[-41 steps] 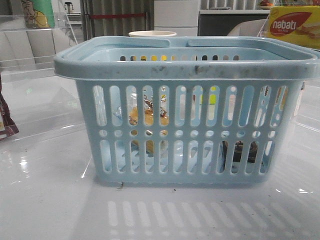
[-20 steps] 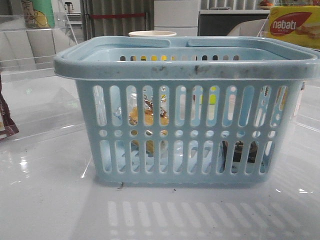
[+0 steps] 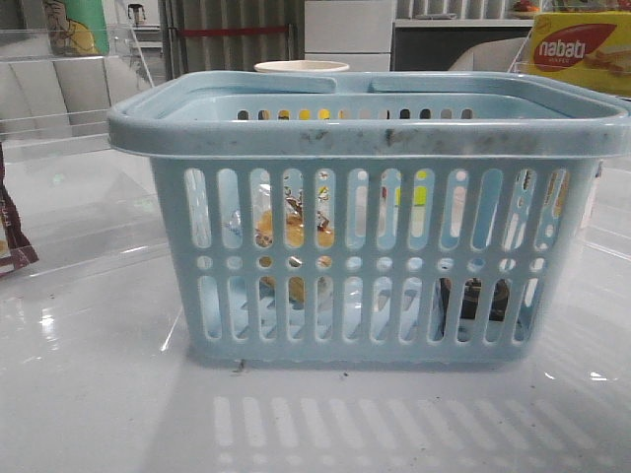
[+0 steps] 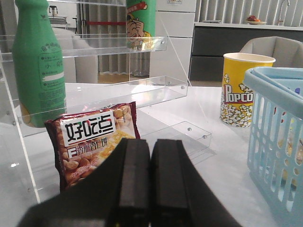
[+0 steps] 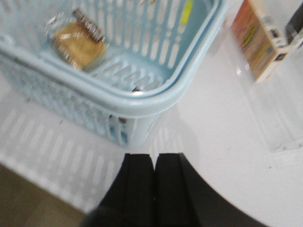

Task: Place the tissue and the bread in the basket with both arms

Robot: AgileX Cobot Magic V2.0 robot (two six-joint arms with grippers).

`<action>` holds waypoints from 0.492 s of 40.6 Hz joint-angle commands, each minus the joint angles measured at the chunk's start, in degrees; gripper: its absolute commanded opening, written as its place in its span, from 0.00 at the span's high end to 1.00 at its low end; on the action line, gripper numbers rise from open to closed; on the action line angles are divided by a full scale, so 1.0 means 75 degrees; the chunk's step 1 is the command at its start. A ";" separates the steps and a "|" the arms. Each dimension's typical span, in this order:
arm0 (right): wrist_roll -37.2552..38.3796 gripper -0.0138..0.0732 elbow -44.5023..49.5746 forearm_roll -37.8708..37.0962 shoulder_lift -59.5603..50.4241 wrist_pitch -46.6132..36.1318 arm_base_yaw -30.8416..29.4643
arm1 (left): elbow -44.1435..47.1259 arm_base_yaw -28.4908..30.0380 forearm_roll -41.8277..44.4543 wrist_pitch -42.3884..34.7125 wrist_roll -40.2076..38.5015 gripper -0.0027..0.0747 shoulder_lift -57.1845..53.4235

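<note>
While both pairs of black fingers are pressed together with nothing between them, the left gripper [image 4: 150, 182] sits above the white table [image 3: 99, 414] near a red snack packet [image 4: 94, 142] and a green bottle [image 4: 39, 61] on a clear shelf rack [image 4: 113, 47], with a yellow popcorn cup [image 4: 244, 90] farther off. The right gripper [image 5: 154, 187] hangs just outside a corner of the basket [image 3: 365, 133], beside an orange box [image 5: 258, 40]. Seen through the basket's slots, the bread [image 3: 293, 232] lies inside on the left, and the tissue [image 3: 473, 299] shows as a dark shape low on the right. A yellow nabati box [image 3: 577, 49] stands far right.
</note>
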 commanded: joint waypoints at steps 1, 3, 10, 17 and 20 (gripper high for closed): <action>-0.0069 0.78 0.0646 0.0028 -0.0883 -0.1951 -0.0650 | 0.0037 -0.0009 -0.0073 -0.0692 -0.0012 0.85 -0.0127; -0.0069 0.78 0.1232 0.0028 -0.1363 -0.2556 -0.0964 | 0.0037 -0.0009 -0.0073 -0.0692 -0.0012 0.85 -0.0127; -0.0069 0.78 0.2856 0.0043 -0.2834 -0.3948 -0.1729 | 0.0037 -0.0009 -0.0073 -0.0692 -0.0012 0.85 -0.0127; -0.0069 0.78 0.4213 0.0043 -0.3769 -0.4733 -0.1951 | 0.0037 -0.0009 -0.0073 -0.0692 -0.0012 0.85 -0.0127; -0.0069 0.78 0.4603 0.0043 -0.4080 -0.4922 -0.1951 | 0.0037 -0.0009 -0.0073 -0.0692 -0.0012 0.85 -0.0127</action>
